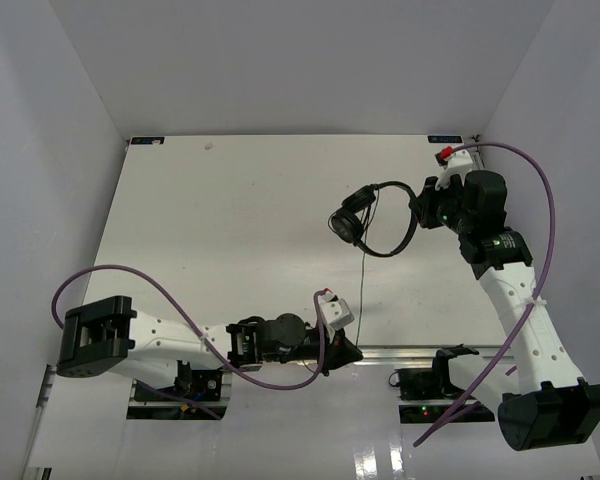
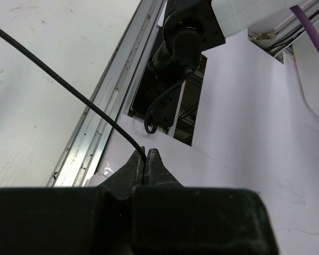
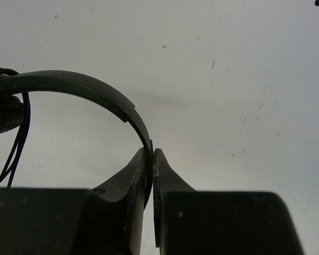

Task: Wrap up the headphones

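The left gripper (image 1: 348, 350) sits low by the near edge of the table (image 1: 210, 230), clenched on the thin black cord (image 2: 69, 87), which runs straight away from its tips. The cord leads up to the headphones (image 1: 368, 222) in the table's right half, towards the far side, ear cups to the left. The right gripper (image 3: 151, 155) is pinched tight on the headband (image 3: 74, 82) at its right end

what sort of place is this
Most likely a robotics lab cell: a white table boxed in by plain white walls, two robot arms mounted by a metal rail, purple cables looping off them.
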